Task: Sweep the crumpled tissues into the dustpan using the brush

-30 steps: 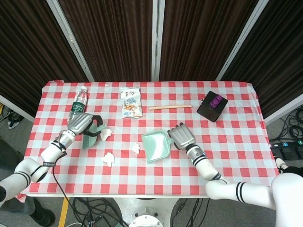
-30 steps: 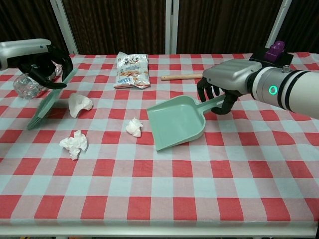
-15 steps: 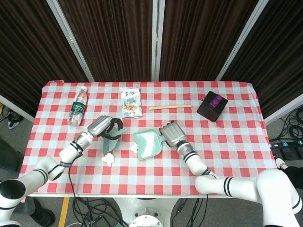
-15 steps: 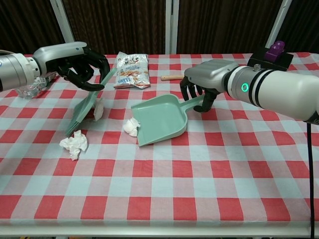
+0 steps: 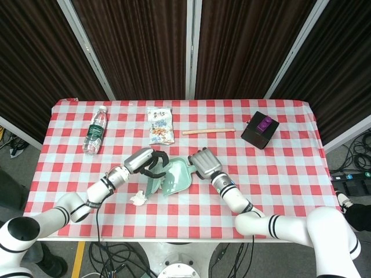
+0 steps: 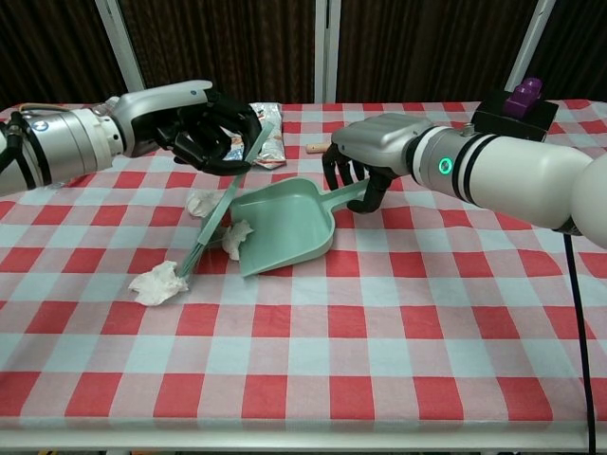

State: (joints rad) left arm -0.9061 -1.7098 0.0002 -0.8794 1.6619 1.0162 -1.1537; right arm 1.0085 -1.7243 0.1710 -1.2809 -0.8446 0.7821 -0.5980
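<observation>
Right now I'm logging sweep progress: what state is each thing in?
Brush: held by left hand, tilted, bristles on the cloth.
Dustpan: held by right hand.
Tissue at dustpan mouth: not inside.
Tissue behind brush: unswept.
Nearest tissue: unswept.
Bottle: lying down.

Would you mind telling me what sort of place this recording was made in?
Probably a robotics lab: dark curtains screen the checkered table, and loose cables lie on the floor below.
</observation>
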